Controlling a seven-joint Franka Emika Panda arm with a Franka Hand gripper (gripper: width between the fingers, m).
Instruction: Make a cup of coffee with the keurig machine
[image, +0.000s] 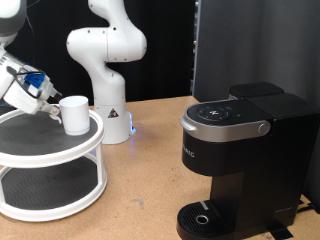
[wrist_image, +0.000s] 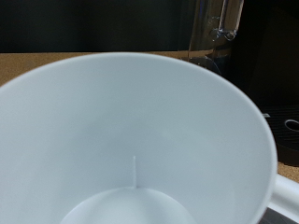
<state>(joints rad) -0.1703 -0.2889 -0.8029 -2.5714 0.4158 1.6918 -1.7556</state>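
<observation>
The cup (image: 75, 113) stands on the upper tier of a round white two-tier stand (image: 50, 160), close to that tier's rim on the side facing the keurig machine (image: 243, 160). The end effector (image: 42, 97) sits at the exterior view's left of the cup, right against its far side from the machine; its fingers are open, though I cannot tell exactly how far, and it does not grip the cup.

In the wrist view the cup (wrist_image: 140, 140) fills nearly the whole picture, its pale interior empty and the stand's white rim showing at one edge; beyond its rim lie a strip of brown surface (wrist_image: 56, 61) and a dark piece of the machine (wrist_image: 271, 84).

The keurig machine stands on the wooden surface (image: 150, 190), well apart from the stand, at the exterior view's right, lid down, with its round drip tray (image: 205, 218) bare at the base. Between the stand's rim and the machine lies a broad open stretch of surface. The white robot base (image: 110, 90) stands behind that stretch, just beside the stand's far edge.
</observation>
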